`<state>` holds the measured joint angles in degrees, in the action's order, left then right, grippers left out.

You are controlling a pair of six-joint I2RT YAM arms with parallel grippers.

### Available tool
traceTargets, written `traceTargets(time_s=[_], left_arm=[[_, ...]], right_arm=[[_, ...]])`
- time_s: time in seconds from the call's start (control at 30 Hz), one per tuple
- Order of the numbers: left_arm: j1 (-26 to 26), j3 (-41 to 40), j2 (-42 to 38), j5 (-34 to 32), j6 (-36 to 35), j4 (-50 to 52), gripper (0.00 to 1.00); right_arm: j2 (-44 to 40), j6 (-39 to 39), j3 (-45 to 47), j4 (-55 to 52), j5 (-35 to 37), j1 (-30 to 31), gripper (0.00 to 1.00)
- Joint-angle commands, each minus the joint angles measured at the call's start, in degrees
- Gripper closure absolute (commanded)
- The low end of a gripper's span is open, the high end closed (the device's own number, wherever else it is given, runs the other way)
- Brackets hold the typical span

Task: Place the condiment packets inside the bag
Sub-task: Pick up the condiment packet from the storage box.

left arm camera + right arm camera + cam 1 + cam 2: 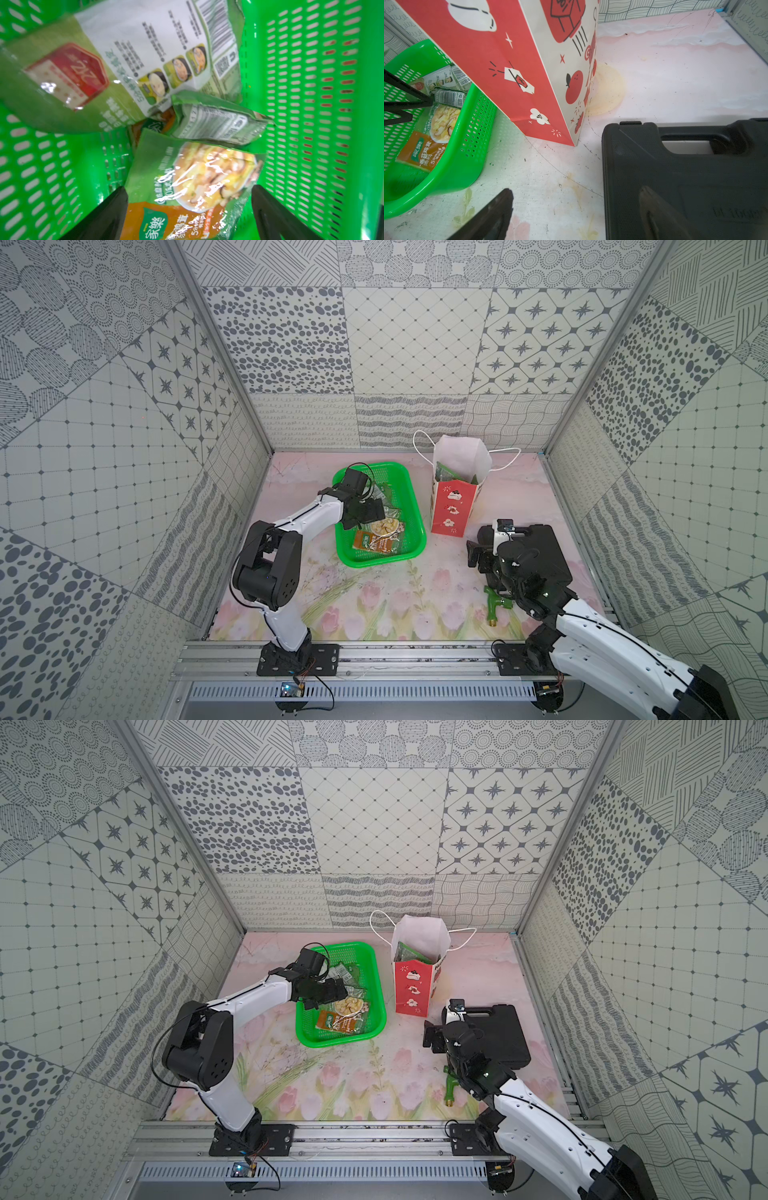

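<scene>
The flowered pink table (374, 605) carries everything. On its right side lies a flat black case (548, 551), closed, with its handle toward the back wall.

Left of centre sits a green mesh basket (382, 562). The bag (453, 510) stands upright just beside the basket's right rim. Its red front faces the robot, its top is open and its white cord handles fall to either side.

Two green condiment packets (446, 475) stick up inside the bag's mouth. More packets lie loose in the basket. One shows its printed back with a barcode (124, 52). A small crumpled one (216, 126) overlaps the rest. One lies face up with a soup photo and an orange panel (187, 176).

The left gripper (189, 188) reaches down into the basket. Its fingers (110, 214) are spread wide on either side of the soup-photo packet and hold nothing. Whether they touch it cannot be told.

The right gripper (576, 189) hovers near the bag's base. Its fingers are also spread wide and hold nothing, one over the bare table and one over the case lid.

A small green tap-shaped fitting with a brass end (496, 605) lies on the table in front of the case, beside the right arm.
</scene>
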<state>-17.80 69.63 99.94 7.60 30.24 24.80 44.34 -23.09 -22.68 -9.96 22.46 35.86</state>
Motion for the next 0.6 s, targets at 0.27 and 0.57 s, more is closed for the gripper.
traceTargets(time_s=[0.27,0.57], left_arm=[[0.58,-1.45,-1.04,1.49,1.78,0.39,0.05],[-4.73,-1.02,0.43,-5.69,0.86,7.53,0.11]], right_arm=[[-0.29,0.59,-1.49,2.4,-0.66,-0.35,0.03],[0.3,0.5,-1.79,2.39,-0.9,-0.34,0.03]])
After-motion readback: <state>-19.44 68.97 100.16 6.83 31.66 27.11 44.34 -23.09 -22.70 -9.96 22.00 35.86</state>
